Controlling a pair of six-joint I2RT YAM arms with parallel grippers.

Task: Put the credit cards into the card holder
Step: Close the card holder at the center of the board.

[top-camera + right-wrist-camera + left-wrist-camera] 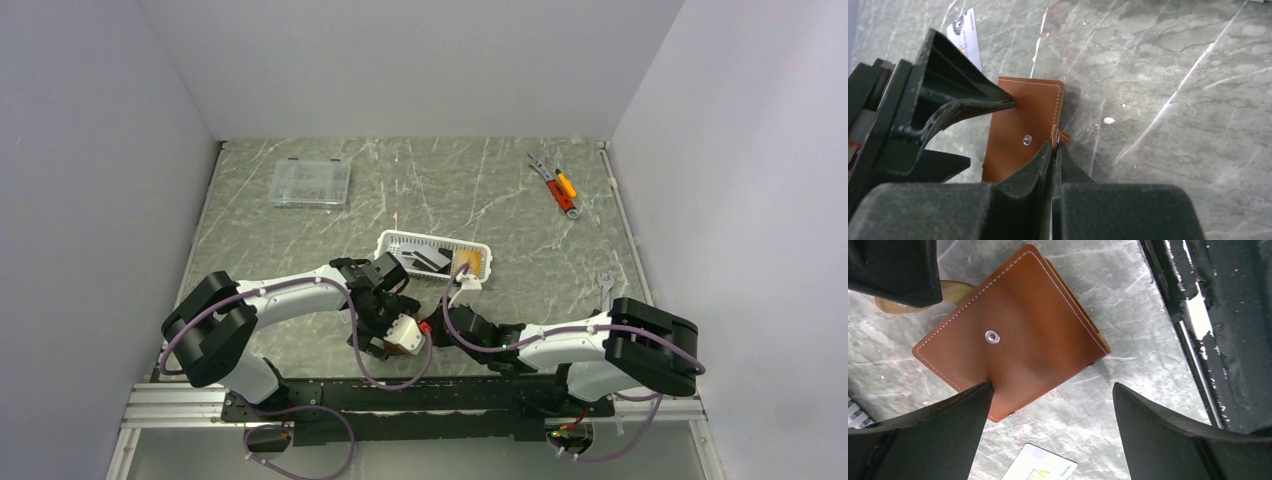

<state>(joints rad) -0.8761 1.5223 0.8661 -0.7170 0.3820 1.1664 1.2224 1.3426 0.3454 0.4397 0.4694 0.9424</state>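
Card holder in pinching right claw, under wide-spread left claw; pale card partly off-frame.

You are watching the left arm and the right arm reaching inward, meeting over the brown card holder close to the table's near edge. Just behind them a white basket is holding dark cards and an orange-gold card. A clear box is lying far left, tools far right.
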